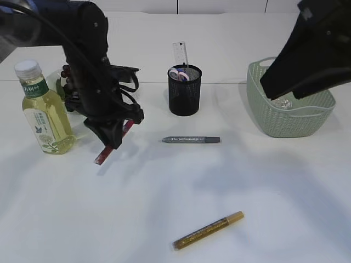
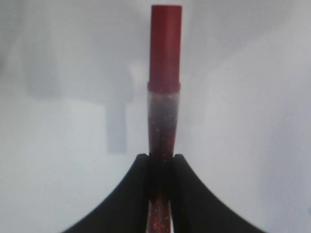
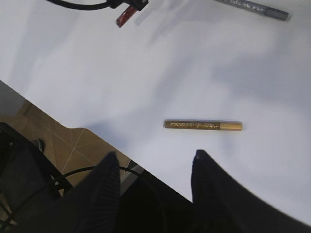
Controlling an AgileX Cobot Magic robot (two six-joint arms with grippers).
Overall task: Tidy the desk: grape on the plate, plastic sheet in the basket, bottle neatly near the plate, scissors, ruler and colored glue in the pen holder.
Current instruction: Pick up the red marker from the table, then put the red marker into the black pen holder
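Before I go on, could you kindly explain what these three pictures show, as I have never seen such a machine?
It is a robot with two arms, each ending in a pincer. One picture looks at the table from the front; the other two come from cameras on the wrists. The left pincer is shut on a red glitter glue pen, lifted off the white table. The right pincer stands open and empty above the table. A gold and a silver glue pen, bottle, pen holder and basket also stand there.

Bottle [image 1: 46, 112] green label: Latin letters (too small to read); nothing else legible.
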